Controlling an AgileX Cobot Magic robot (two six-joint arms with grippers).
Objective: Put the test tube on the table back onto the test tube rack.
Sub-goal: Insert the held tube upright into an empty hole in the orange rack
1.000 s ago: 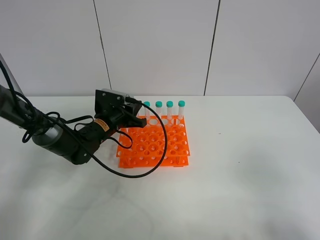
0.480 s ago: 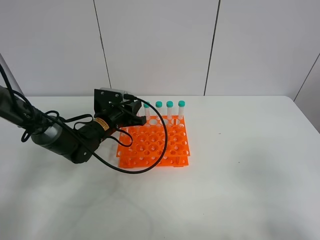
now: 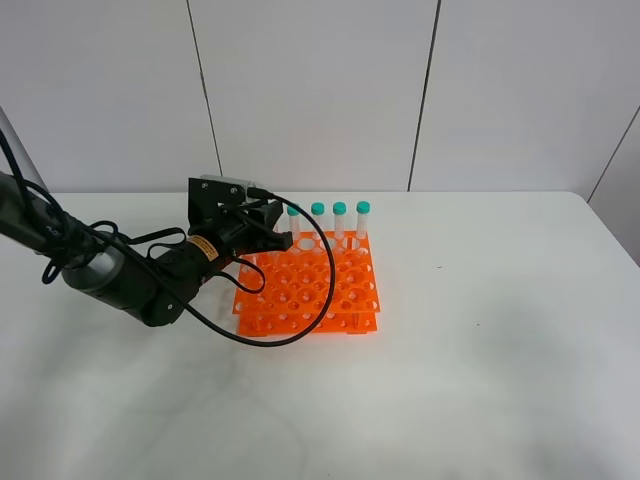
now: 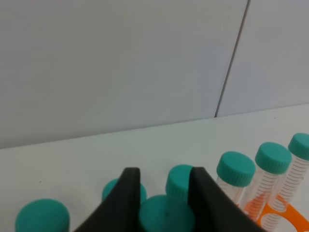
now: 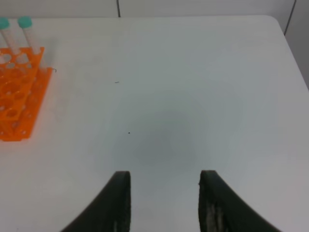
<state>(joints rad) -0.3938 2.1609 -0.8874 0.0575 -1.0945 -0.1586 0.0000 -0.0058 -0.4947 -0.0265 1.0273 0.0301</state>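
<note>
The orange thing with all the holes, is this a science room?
Probably a lab bench set up for robot practice. An orange rack holds green-capped test tubes, it stands on a plain white table, and a black robot arm reaches over it.

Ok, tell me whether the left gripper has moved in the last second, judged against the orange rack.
No. The left gripper has stayed near the back-left corner of the test tube rack, holding a test tube.

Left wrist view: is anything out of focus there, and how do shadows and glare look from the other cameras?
Left wrist: the near test tube cap between the left gripper fingers is soft. Exterior high: even light, no glare on the table. Right wrist: a faint diffuse shadow on the tabletop.
</note>
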